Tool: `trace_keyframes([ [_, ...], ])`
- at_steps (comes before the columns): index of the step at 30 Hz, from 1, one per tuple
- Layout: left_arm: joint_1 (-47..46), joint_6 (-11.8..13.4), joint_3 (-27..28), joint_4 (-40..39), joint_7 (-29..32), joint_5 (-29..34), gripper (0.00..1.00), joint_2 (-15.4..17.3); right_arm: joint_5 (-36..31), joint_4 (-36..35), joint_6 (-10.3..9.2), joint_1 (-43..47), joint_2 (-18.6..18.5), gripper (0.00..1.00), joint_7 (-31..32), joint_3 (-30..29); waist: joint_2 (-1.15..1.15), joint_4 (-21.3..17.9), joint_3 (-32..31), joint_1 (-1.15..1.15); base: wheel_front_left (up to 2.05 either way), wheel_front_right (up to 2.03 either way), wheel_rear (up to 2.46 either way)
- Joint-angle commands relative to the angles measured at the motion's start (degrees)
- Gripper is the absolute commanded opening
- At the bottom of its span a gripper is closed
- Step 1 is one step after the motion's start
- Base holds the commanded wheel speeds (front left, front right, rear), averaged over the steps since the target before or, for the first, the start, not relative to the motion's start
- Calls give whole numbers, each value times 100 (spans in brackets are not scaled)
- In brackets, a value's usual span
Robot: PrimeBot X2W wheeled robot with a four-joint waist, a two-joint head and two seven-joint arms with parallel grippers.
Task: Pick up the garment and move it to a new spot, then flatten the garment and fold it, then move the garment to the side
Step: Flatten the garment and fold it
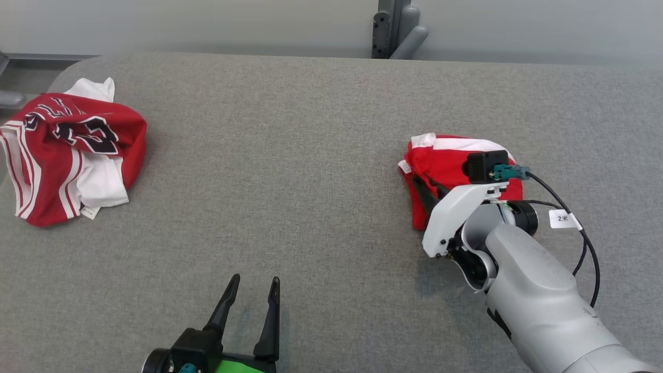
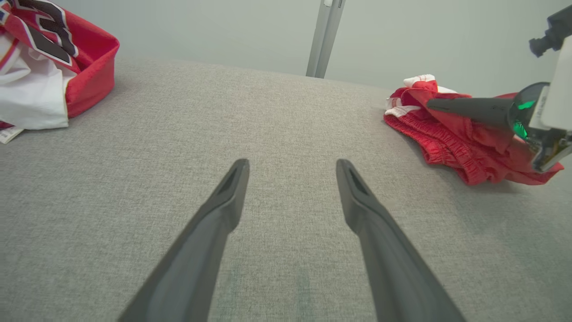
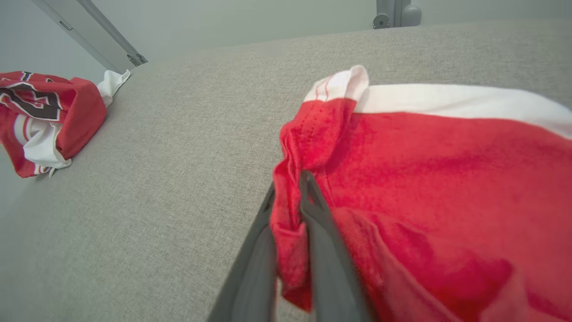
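Head view
- Garment: you'll find the red garment (image 1: 445, 160), white band along its far edge, bunched on the right half of the grey table (image 1: 290, 171).
- Right gripper: your right gripper (image 1: 420, 187) reaches into the garment's near-left edge; the wrist hides most of the fingers.
- Left gripper: your left gripper (image 1: 256, 282) sits low and left of centre, fingers spread, nothing between them.
- Jersey pile: a red-and-white jersey pile (image 1: 72, 150) lies at the table's far left, well apart from the garment.

Left wrist view
- Left gripper: left gripper (image 2: 292, 164) fingers apart over bare fabric.
- Garment: red garment (image 2: 451, 143) off to the right, with the right gripper (image 2: 435, 105) lying across it.

Right wrist view
- Right gripper: right gripper (image 3: 290, 188) fingers pressed together on a fold of cloth.
- Garment: the pinched fold is the red garment (image 3: 424, 170) at its left edge; the rest spreads to the right on the table.
- Jersey pile: jersey pile (image 3: 67, 107) at upper left.
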Motion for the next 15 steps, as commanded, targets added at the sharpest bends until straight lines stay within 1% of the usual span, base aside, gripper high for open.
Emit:
trace_keyframes([
  [1,63,13,55,25,-17,-40,100,11,-57,-62,-1,20,2,100,-82,53,19,-34,-35,0,0,0,0],
  [2,98,17,81,32,-18,-44,100,11,-83,-119,-2,58,1,100,-139,91,19,-59,-61,0,0,0,0],
  [5,245,15,176,46,-17,-41,100,11,-93,-624,-2,345,-110,100,-416,170,19,-164,-189,0,0,0,0],
  [6,245,15,176,46,-17,-41,100,11,-93,-624,-2,345,-110,100,-416,170,19,-164,-189,0,0,0,0],
  [9,316,17,295,28,-17,-47,100,11,-68,-1261,-2,679,-351,100,-620,122,19,-256,-278,0,0,0,0],
  [11,353,40,351,-3,-17,-59,100,11,-110,-1682,-2,950,-566,100,-728,-27,19,-323,-311,0,0,0,0],
  [15,436,61,424,-47,-17,-64,100,11,-171,-2421,-2,1547,-901,100,-985,-650,19,-439,-380,0,0,0,0],
])
